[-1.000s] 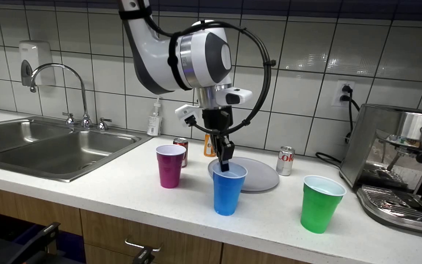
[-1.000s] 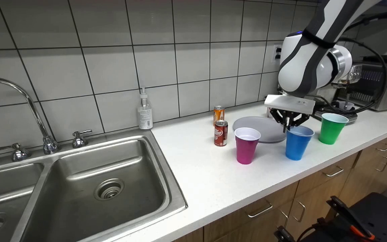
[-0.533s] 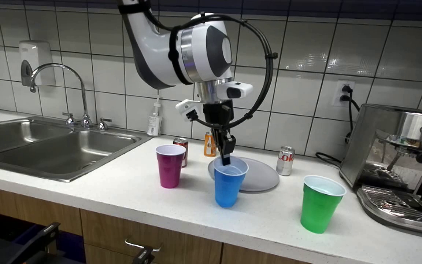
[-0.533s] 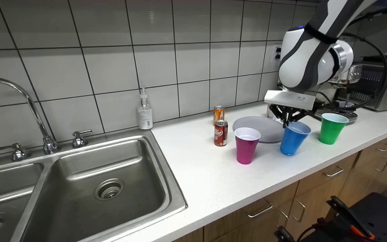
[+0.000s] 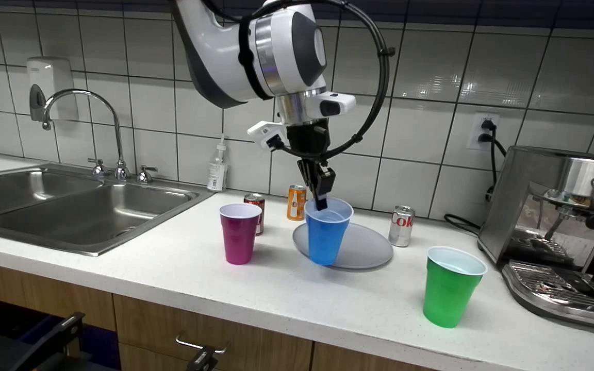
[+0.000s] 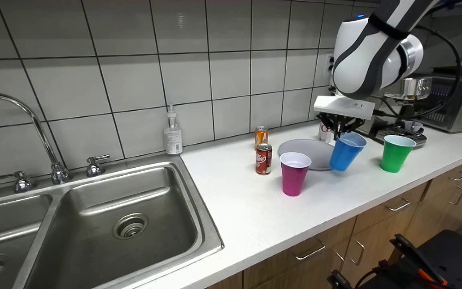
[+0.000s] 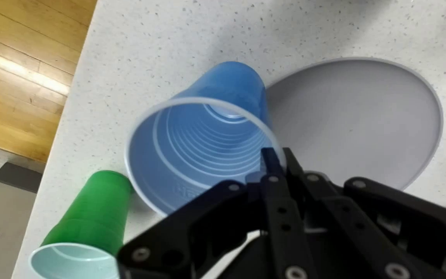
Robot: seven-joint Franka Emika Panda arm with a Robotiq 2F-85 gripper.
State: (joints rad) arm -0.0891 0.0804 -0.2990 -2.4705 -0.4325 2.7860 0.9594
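Note:
A blue cup [image 5: 325, 239] with a pale inside hangs tilted from my gripper [image 5: 321, 202], just above the counter. In the other camera outside, the cup [image 6: 346, 154] leans with its base toward the plate. In the wrist view the jaws [image 7: 282, 159] are closed on the cup's rim, one finger inside the cup [image 7: 207, 147] and one outside. The cup looks empty. A round grey plate [image 5: 364, 252] lies on the counter just behind the cup, which partly covers it. A purple cup [image 5: 238, 239] and a green cup [image 5: 451, 296] stand upright on either side.
A dark red can [image 6: 264, 160] and an orange can [image 6: 261, 135] stand behind the purple cup. A silver Coke can [image 5: 401, 226] stands beyond the plate. A double sink [image 6: 199, 237], a soap bottle [image 5: 217, 172] and an espresso machine [image 5: 524, 206] flank the counter. A tiled wall [image 5: 421, 129] backs it.
My gripper has risen with the blue cup, lifting it off the counter and moving it back toward the plate. The cup has tilted more. The other things have stayed put.

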